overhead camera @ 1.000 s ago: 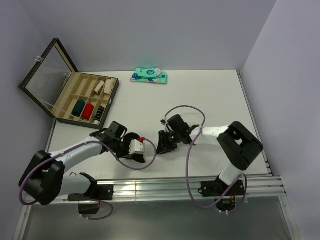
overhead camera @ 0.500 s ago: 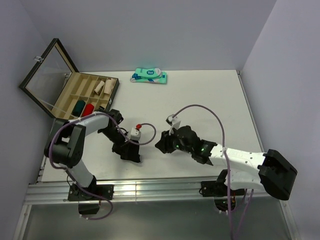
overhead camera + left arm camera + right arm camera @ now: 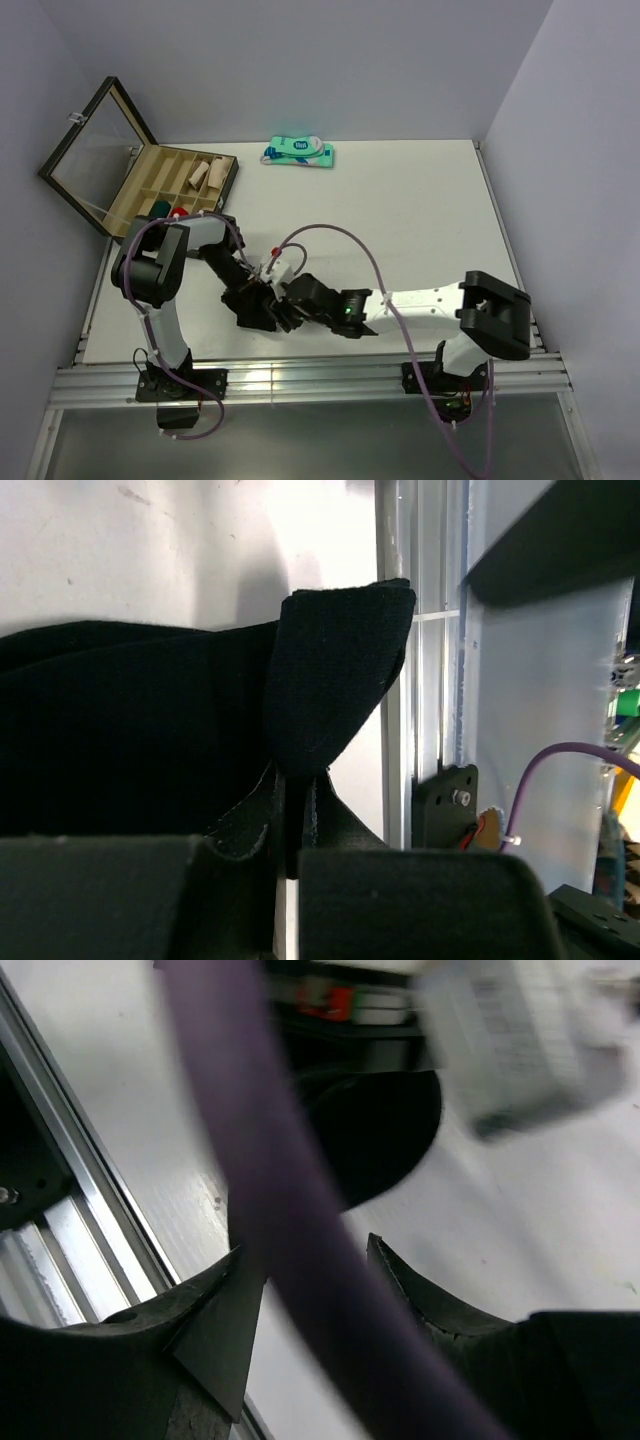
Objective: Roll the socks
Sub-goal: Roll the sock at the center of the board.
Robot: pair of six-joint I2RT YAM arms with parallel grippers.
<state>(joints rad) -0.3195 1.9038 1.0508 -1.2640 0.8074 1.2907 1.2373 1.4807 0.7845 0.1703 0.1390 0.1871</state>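
A black sock (image 3: 150,730) lies bunched on the white table near its front edge. One flap of it (image 3: 340,670) stands up, and my left gripper (image 3: 297,815) is shut on the base of that flap. From above, the sock (image 3: 248,312) is a dark heap under the left gripper (image 3: 258,303). My right gripper (image 3: 290,305) sits just to its right, almost touching it. The right gripper (image 3: 308,1255) is open, and a blurred purple cable (image 3: 300,1210) crosses between its fingers. Dark fabric (image 3: 385,1145) lies just beyond them. I cannot pick out a green sock.
An open wooden compartment box (image 3: 170,200) with rolled socks stands at the back left, its glass lid (image 3: 95,150) raised. A teal-and-white packaged pair (image 3: 298,152) lies at the far edge. The aluminium rail (image 3: 300,375) runs along the near edge, close to both grippers.
My right arm has swung left and up across the table to the left gripper, and its jaws have widened. The left gripper has stayed shut on the black sock.
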